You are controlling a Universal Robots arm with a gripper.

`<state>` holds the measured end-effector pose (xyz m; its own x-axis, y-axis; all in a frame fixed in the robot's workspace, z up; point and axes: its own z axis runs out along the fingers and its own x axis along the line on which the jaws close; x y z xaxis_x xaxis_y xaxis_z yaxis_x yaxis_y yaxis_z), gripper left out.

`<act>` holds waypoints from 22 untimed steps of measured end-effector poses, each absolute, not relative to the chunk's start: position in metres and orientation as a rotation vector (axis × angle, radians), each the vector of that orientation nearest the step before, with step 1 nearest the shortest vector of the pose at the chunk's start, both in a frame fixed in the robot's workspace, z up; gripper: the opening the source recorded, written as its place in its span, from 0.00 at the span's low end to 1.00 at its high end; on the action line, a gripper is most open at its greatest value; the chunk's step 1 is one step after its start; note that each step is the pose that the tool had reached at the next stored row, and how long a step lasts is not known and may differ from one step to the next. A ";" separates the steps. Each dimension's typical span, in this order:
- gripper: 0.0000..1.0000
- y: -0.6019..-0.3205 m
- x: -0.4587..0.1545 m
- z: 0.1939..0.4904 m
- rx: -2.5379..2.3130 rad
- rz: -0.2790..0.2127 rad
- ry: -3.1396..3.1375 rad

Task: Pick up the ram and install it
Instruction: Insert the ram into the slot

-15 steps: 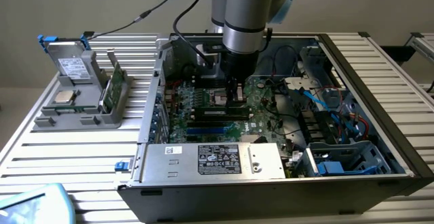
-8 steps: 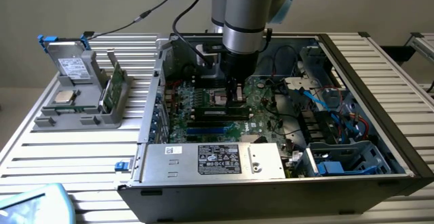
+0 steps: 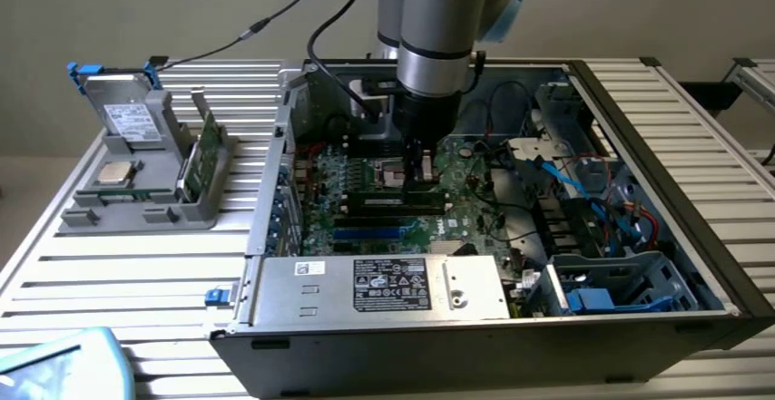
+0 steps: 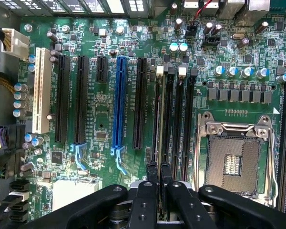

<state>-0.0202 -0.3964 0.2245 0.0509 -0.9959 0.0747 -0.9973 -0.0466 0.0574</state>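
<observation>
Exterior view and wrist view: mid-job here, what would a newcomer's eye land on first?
First the robot arm reaching down into the open computer case in the middle of the exterior view, its gripper low over the green motherboard. In the wrist view its black fingers pinch the ram edge-on, lined up along the black memory slots beside the empty processor socket.

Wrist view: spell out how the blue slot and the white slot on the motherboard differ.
Colour: the blue slot is bright blue, the white slot cream-white. Length: the blue slot runs longer than the white slot. End: the blue slot finishes in a blue latch tab; the white slot has none. Width: the white slot looks broader than the blue slot. Shared: both are empty and lie parallel on the green motherboard.
</observation>
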 end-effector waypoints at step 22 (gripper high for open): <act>0.13 -0.396 -0.021 0.224 2.226 0.024 -2.083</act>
<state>-0.0209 -0.3962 0.2237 0.0682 -0.9949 0.0746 -0.9964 -0.0640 0.0564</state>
